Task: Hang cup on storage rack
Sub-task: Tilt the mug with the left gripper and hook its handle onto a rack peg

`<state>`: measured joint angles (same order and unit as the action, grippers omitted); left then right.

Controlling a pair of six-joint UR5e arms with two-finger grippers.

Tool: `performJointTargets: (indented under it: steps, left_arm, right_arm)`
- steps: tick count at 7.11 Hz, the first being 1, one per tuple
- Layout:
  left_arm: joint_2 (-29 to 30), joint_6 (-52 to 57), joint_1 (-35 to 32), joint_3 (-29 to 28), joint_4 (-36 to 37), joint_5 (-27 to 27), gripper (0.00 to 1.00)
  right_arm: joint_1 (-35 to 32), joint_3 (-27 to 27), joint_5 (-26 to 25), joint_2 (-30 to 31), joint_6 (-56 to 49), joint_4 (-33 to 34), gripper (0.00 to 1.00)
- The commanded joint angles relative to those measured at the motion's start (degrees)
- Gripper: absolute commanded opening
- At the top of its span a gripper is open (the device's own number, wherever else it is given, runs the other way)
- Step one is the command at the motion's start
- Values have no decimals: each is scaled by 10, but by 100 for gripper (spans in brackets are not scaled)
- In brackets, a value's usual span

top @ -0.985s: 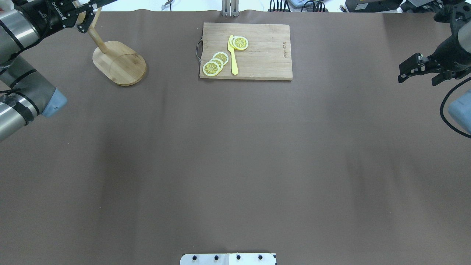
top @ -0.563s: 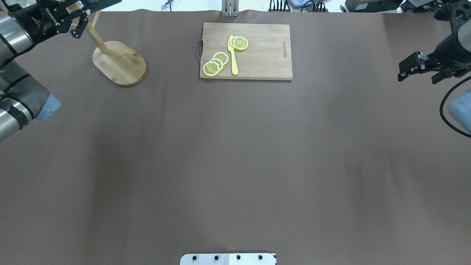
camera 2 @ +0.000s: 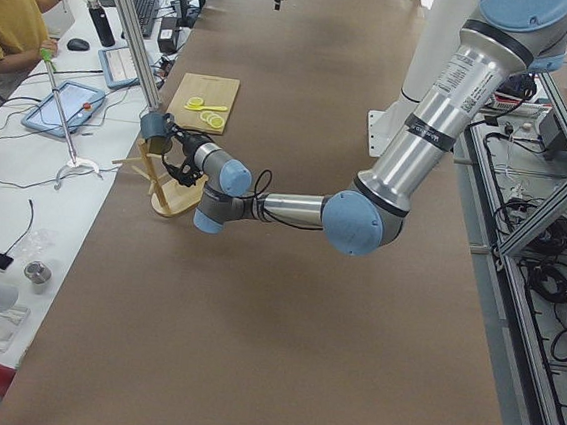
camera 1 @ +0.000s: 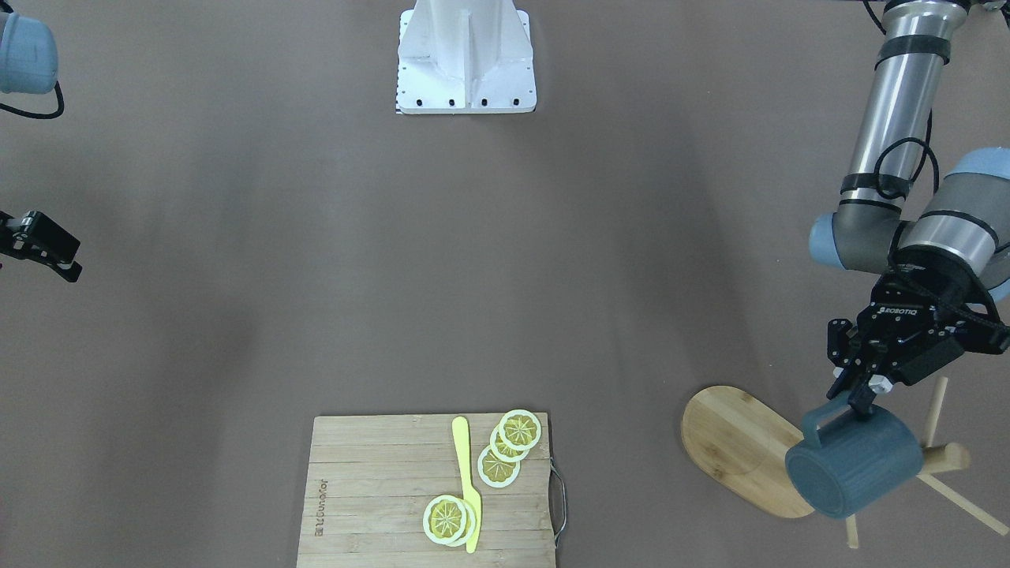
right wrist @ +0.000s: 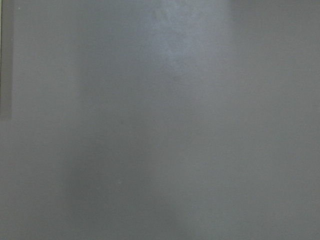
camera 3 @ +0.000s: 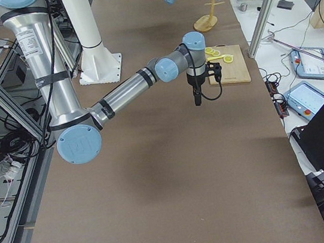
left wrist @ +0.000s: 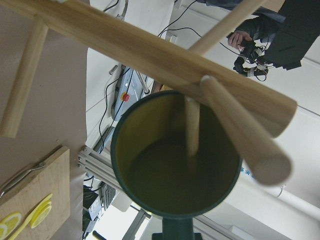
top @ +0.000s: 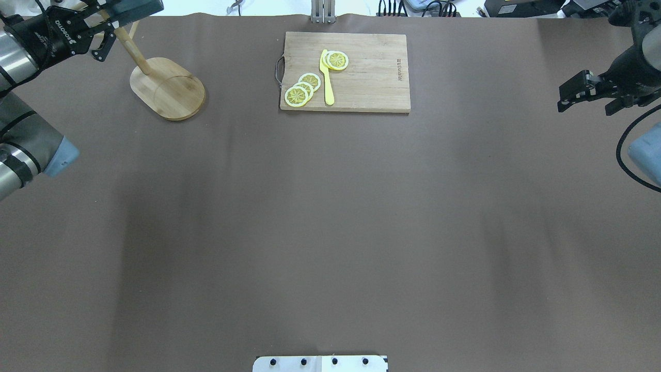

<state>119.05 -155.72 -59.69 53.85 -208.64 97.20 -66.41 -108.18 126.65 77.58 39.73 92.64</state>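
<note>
The slate-blue cup (camera 1: 856, 461) lies tilted on its side in the air, over the far end of the storage rack's oval base (camera 1: 738, 446) and against its post (camera 1: 947, 456). My left gripper (camera 1: 858, 398) is shut on the cup's handle. In the left wrist view the cup's yellow-olive inside (left wrist: 175, 170) faces the post (left wrist: 150, 55), and a thin peg (left wrist: 191, 125) crosses its mouth. In the overhead view the cup (top: 135, 6) shows at the top edge above the rack's base (top: 168, 88). My right gripper (top: 586, 106) is open and empty at the right edge.
A rectangular cutting board (top: 372, 72) with lemon slices (top: 302, 89) and a yellow knife (top: 326, 77) lies at the far middle. The robot's base plate (top: 320, 363) is at the near edge. An operator (camera 2: 11, 16) sits beyond the table's far side.
My left gripper has moved left and slightly nearer with the cup, which now shows more at the overhead view's top edge. The right gripper has shifted slightly away.
</note>
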Motion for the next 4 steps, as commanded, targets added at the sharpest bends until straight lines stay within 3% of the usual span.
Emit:
performJointTargets:
  steps: [1,4]
  left_arm:
    - [0,-5,0,-19,-28,15,0]
    - [-1,-5,-3,-23,-48,31,0]
  right_arm:
    - [0,1,0,-4,1,1,100]
    - [0,1,0,-5,3,1,100]
